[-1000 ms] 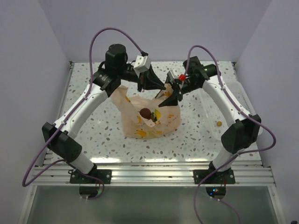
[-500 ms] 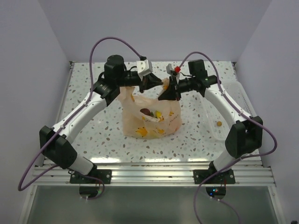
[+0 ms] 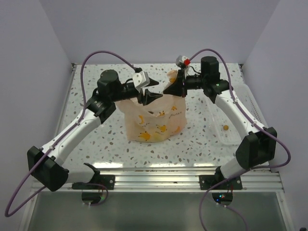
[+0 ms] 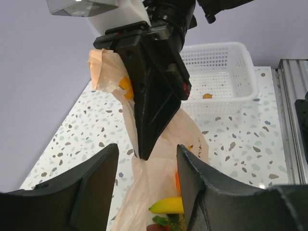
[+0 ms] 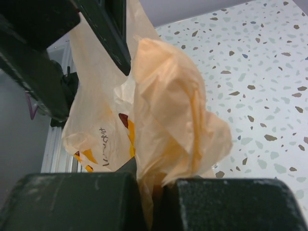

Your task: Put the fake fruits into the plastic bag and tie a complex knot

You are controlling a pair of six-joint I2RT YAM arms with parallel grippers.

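The thin, crinkly, translucent peach-orange plastic bag stands upright in the middle of the speckled table and blocks any straight path across the centre. Above it room is tight. The right end effector, clamped on the bag's drawn-up film, points its black tip into the gap between the spread jaws of the left end effector, leaving only narrow slots either side in the left wrist view. Bare table lies left of the bag, in front of it toward the arm bases, and behind it along the far wall. On the right, the white latticed plastic tray lies beneath the right arm, closing off that edge.
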